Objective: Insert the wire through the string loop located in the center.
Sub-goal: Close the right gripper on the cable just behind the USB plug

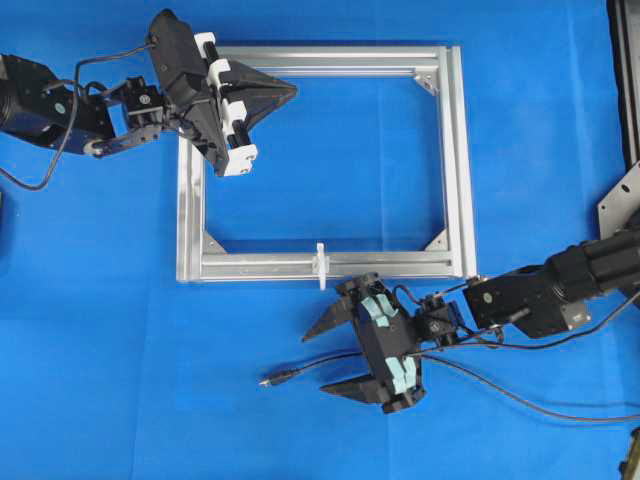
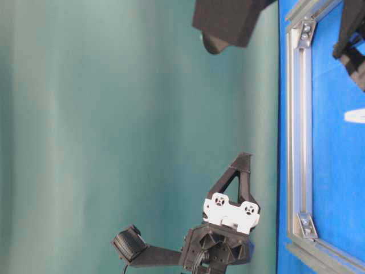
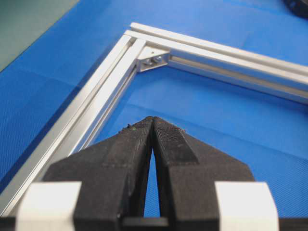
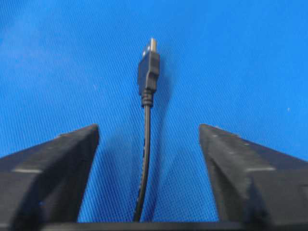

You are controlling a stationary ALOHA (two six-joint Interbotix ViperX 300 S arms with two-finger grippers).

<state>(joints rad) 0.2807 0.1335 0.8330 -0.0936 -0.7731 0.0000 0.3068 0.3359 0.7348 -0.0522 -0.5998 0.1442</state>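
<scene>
The wire is a thin black cable lying on the blue mat, and its metallic plug tip points left. My right gripper straddles it just behind the plug and stands open. In the right wrist view the wire runs up the middle between the two fingers with a gap on each side, and the plug lies ahead of my right gripper. The white string loop stands upright on the near bar of the aluminium frame. My left gripper is shut on nothing over the frame's upper left; its tips meet.
The square aluminium frame lies flat on the blue mat, with a corner bracket ahead of the left gripper. The wire trails off to the right edge. A metal bracket sits at the far right edge.
</scene>
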